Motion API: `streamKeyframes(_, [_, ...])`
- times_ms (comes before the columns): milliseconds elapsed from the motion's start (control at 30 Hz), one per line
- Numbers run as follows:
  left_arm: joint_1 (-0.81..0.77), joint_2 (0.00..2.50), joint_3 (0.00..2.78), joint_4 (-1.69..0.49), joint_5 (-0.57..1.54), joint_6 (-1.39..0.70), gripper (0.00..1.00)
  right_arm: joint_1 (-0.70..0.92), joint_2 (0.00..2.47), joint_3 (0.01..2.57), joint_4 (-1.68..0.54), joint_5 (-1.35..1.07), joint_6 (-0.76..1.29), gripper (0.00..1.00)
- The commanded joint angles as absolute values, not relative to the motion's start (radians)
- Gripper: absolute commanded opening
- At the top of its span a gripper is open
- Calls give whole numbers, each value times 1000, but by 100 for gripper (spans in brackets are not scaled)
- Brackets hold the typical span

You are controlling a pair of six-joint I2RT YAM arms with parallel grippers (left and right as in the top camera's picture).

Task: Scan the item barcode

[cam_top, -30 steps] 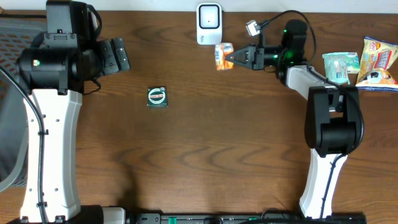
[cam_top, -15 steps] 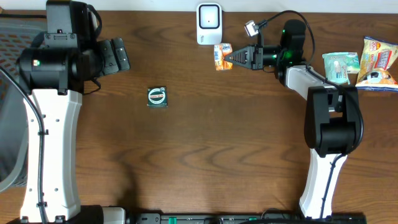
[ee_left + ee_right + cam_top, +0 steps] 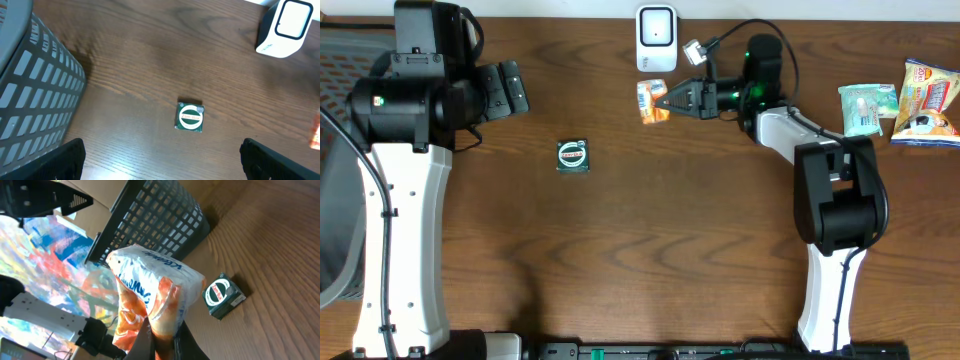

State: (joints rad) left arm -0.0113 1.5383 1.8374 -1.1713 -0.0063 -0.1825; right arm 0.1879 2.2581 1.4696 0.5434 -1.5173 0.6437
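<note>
Orange and white, the snack packet [image 3: 651, 100] is pinched tight at one end by the right gripper [image 3: 666, 99], whose fingers are squeezed together on it. A moment ago the packet hung off to the right of the white scanner [image 3: 656, 38]. Now it has slid left and sits just in front of the scanner, held up off the table. I think the arm is sweeping the packet past the scanner so the barcode can be read, but I cannot see the barcode. The packet sticks out to the left of the fingertips. The left gripper [image 3: 516, 88] is wide open, holds nothing, and is far from the packet.
</note>
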Motion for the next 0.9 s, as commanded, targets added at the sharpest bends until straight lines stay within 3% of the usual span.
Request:
streamKeyframes(0, [-12,1543,1837,-1174,-12,-180,98,194,2232,1468,546,-1455,660,1])
streamKeyframes(333, [-12,1543,1837,-1174,-12,-180,98,190,2232,1468,546,-1444,663,1])
streamKeyframes(533, [-12,1543,1837,-1174,-12,-180,98,211,2232,1468,508,-1275,698,1])
streamKeyframes(867, [-12,1543,1837,-1174,-12,-180,98,233,2211,1468,196,-979,516,1])
